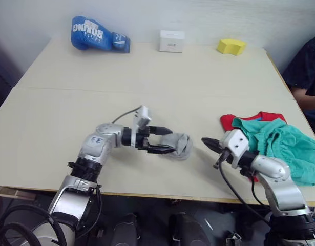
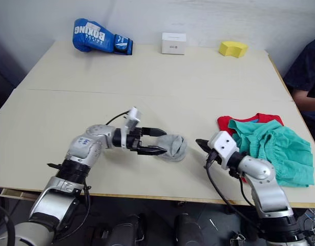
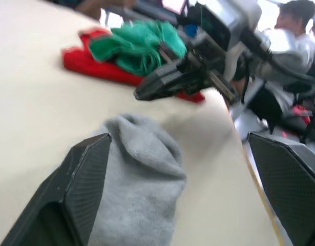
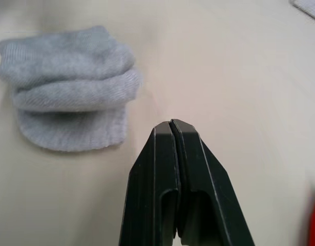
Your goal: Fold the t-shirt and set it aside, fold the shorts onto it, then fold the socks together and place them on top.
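The grey socks (image 1: 180,145) lie as one folded bundle on the table near its front edge. My left gripper (image 1: 169,140) is open, one black finger on each side of the bundle's near end. In the left wrist view the socks (image 3: 142,179) lie between those spread fingers, against one of them. My right gripper (image 1: 204,140) is shut and empty, its tip pointing at the socks from a short gap to their right. The teal shorts (image 1: 282,146) lie bunched on the folded red t-shirt (image 1: 229,121) at the right front of the table.
A blue boxing glove (image 1: 98,35), a white box (image 1: 171,41) and a yellow sponge (image 1: 231,46) stand along the far edge of the table (image 1: 147,87). A person (image 1: 308,66) sits at the right side. The garment pile reaches close to the table's right front corner.
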Controlling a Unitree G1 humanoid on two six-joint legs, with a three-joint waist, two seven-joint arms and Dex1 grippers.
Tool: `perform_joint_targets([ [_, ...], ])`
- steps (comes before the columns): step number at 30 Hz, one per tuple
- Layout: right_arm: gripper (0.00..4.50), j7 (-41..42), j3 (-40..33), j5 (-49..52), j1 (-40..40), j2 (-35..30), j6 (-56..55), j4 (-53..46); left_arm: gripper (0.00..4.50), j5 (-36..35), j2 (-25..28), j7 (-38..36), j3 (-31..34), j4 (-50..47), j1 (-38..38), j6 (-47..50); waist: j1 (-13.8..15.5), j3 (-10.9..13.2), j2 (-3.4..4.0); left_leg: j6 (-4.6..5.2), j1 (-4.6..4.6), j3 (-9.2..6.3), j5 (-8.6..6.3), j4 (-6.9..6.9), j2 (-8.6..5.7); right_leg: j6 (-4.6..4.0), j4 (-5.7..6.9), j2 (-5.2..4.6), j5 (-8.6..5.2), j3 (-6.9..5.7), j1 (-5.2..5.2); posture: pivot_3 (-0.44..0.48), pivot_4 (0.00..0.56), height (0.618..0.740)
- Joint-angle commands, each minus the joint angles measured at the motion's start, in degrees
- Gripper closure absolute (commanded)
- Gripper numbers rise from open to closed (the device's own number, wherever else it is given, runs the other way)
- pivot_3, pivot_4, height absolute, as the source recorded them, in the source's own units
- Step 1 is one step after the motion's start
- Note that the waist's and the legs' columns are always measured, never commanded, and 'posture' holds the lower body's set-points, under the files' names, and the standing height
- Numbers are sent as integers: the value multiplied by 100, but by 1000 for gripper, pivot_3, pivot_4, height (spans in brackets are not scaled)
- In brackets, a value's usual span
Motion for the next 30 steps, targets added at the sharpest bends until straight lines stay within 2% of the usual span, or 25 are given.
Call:
perform_joint_targets([
  [1,4500,-15,-58,441,-421,140,231,-441,1274,202,-93,171,99,1,-60,-557,12,0,0,3,0,0,-1,0,0,1,0,0,1,0,0,0,150,740],
  [5,4500,-281,632,69,-884,715,205,-93,2587,1208,-162,458,-429,332,47,-1779,21,0,0,1,-1,-3,0,-2,-1,1,-6,1,0,-7,1,0,150,740],
  [8,4500,-557,1107,-238,-1023,1368,-97,405,3579,1452,-432,955,-430,577,142,-2011,17,0,0,0,-5,-1,0,-2,-3,1,-12,0,1,-6,1,0,150,740],
  [11,4500,-521,1522,-661,-913,1520,-463,882,4467,1677,-569,1179,-557,610,295,-1999,14,0,0,5,-21,-1,0,-1,-7,3,-12,-2,2,-8,-12,0,150,740],
  [15,4500,-803,1449,-826,-717,1690,-814,1524,4467,1972,-466,1122,-910,363,661,-1827,15,0,0,9,-20,-1,-2,-1,-9,4,-18,-5,2,-12,-7,0,150,740],
  [23,4500,-801,956,-718,-579,1450,-1625,2333,4467,2268,-430,1530,-952,544,889,-1659,18,-10,5,13,19,-25,-35,0,-9,6,-26,-11,7,-30,47,0,150,740],
  [28,4500,-875,414,-216,-563,1522,-1565,2252,4467,2255,-459,1558,-966,558,906,-1803,28,-13,7,14,19,-41,-35,0,-13,6,-38,-18,8,-47,61,0,150,740],
  [30,4147,-649,152,503,-435,1515,-932,1661,4500,2239,-449,1480,-995,527,924,-1871,28,-14,9,16,17,-42,-34,0,-13,6,-38,-18,8,-49,59,0,150,740],
])
